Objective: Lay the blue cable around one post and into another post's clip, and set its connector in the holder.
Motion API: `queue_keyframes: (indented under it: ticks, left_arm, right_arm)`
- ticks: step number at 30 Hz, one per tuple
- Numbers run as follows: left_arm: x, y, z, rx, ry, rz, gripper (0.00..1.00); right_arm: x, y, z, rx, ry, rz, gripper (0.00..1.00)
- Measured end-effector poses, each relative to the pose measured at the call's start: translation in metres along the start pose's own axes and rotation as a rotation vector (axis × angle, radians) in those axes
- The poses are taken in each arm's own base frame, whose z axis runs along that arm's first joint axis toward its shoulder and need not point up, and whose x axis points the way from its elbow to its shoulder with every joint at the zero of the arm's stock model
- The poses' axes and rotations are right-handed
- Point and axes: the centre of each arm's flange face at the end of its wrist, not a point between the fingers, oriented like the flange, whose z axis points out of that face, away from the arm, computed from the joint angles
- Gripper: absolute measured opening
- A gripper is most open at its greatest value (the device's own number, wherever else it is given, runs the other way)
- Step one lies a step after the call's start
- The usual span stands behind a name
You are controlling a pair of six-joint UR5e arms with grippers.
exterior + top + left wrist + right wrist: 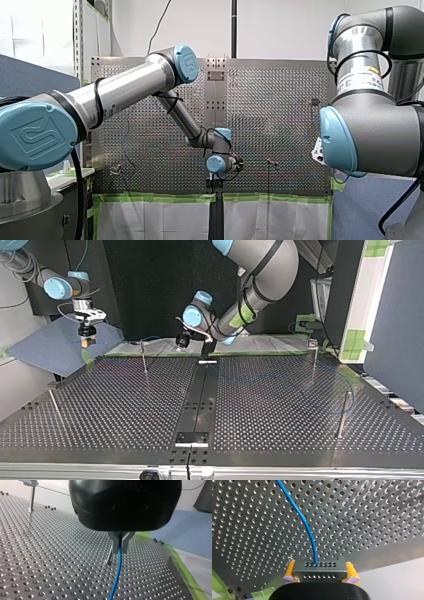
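Observation:
In the left wrist view my left gripper (119, 551) is shut on the blue cable (117, 577), which hangs down from its metal fingers over the perforated table (50, 562). A thin post (109, 555) stands right beside those fingers. In the right wrist view my right gripper (320, 573) has its yellow pads shut on the grey connector (319, 567), and the blue cable (304, 522) runs out ahead of it. In the top view my left gripper (182, 341) hovers at the far middle edge, and my right gripper (87, 337) hangs off the table's far left corner.
Thin posts stand on the table in the top view: one at far left (144, 357), one at far right (314, 357), one at near right (342, 415), one at near left (55, 405). A black strip (200, 400) runs down the middle to a small bracket (191, 438).

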Motion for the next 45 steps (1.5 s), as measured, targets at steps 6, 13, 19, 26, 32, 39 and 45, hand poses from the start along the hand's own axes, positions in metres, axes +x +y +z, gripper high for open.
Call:
queue_keyframes:
  ticks: [6,13,19,26,32,39,45]
  left_arm:
    - [-0.003,0.002,0.002,-0.001,-0.004,-0.015,0.0]
    - [0.004,0.003,0.009,-0.003,0.008,-0.017,0.0]
    - [0.017,0.0,0.017,-0.004,0.038,-0.003,0.0]
    - [0.008,0.007,0.027,-0.014,0.034,-0.021,0.0]
    - [0.005,0.011,0.029,-0.017,0.032,-0.034,0.0]
    - [-0.001,0.019,0.034,-0.031,0.021,-0.053,0.0]
    - [-0.006,0.025,0.037,-0.046,0.018,-0.064,0.0]
  right_arm:
    - [-0.001,-0.001,0.001,0.0,0.005,-0.002,0.0]
    - [0.0,0.0,0.001,-0.002,0.007,-0.003,0.0]
    - [-0.01,0.003,0.007,0.0,-0.012,0.005,0.0]
    - [-0.032,0.007,0.008,-0.008,-0.058,0.003,0.0]
    - [-0.032,0.008,0.01,-0.007,-0.059,0.006,0.0]
    - [-0.03,0.011,0.013,-0.012,-0.05,0.017,0.0]
    - [-0.022,0.014,0.022,-0.014,-0.038,0.02,0.0]
